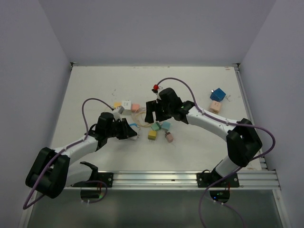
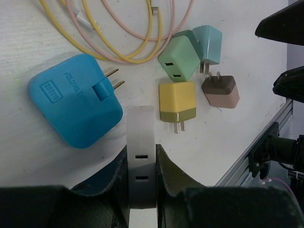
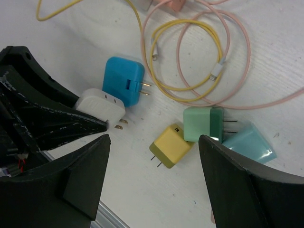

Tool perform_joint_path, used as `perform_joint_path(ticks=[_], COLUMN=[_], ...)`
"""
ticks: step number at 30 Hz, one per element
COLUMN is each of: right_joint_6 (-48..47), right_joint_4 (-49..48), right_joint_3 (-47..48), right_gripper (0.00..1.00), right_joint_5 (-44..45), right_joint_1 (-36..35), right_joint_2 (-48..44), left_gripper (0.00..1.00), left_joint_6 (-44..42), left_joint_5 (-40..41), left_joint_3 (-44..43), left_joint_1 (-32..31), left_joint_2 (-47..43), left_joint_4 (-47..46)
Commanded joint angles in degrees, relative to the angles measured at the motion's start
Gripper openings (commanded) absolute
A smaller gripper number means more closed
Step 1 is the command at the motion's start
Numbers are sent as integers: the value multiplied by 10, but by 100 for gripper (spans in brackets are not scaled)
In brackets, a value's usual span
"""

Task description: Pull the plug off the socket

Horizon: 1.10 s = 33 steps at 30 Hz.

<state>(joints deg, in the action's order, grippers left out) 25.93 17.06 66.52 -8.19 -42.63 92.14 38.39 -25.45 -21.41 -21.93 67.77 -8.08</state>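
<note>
While clamping the white socket (image 2: pixel 141 128) tight in the left end effector (image 2: pixel 141 164), held the right end effector (image 3: pixel 154 142) wide open and empty. Spotted the yellow plug (image 2: pixel 177 102) lying loose on the surface (image 2: pixel 47 166), just beside the socket.

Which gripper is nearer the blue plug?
Left. The left gripper, shut on a white socket, sits beside the blue plug; the right gripper hangs open over the yellow plug, farther off.
</note>
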Motion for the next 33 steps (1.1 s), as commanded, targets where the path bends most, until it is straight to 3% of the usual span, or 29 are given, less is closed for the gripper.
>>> perform_joint_path(ticks=[1, 3, 7, 11, 14, 15, 18, 20, 27, 30, 33], right_joint_6=[-12, -13, -16, -16, -18, -20, -30, -35, -44, -49, -54], right_joint_4=[-5, -5, -7, -7, -5, -4, 3, 5, 15, 19, 21], right_joint_3=[-7, -9, -10, -11, -15, -15, -16, -17, -19, -24, -30], right_gripper=[79, 79, 79, 79, 79, 79, 79, 79, 79, 79, 79], right_joint_5=[14, 14, 15, 12, 13, 15, 21, 30, 42, 54, 62], right_joint_1=[1, 1, 1, 1, 1, 1, 0, 1, 1, 0, 1], right_joint_2=[-34, -35, -32, -28, -29, -31, -36, -43, -61, -71, -82], left_gripper=[20, 22, 37, 42, 55, 67, 87, 92, 91, 91, 92], left_joint_6=[1, -6, -10, -2, -1, -2, -7, -14, -39, -54, -71], left_joint_5=[-4, 28, 63, 83, 103, 113, 140, 161, 358, 413, 418], left_joint_3=[0, -1, 4, 3, -7, -12, -34, -66, -250, -309, -360], left_joint_1=[-5, -6, -5, -5, -5, -5, -5, -5, -4, -4, -3], left_joint_2=[11, 9, -14, -46, -78, -88, -124, -140, -90, -43, 16], left_joint_4=[-21, 22, 68, 110, 151, 173, 222, 263, 390, 400, 393])
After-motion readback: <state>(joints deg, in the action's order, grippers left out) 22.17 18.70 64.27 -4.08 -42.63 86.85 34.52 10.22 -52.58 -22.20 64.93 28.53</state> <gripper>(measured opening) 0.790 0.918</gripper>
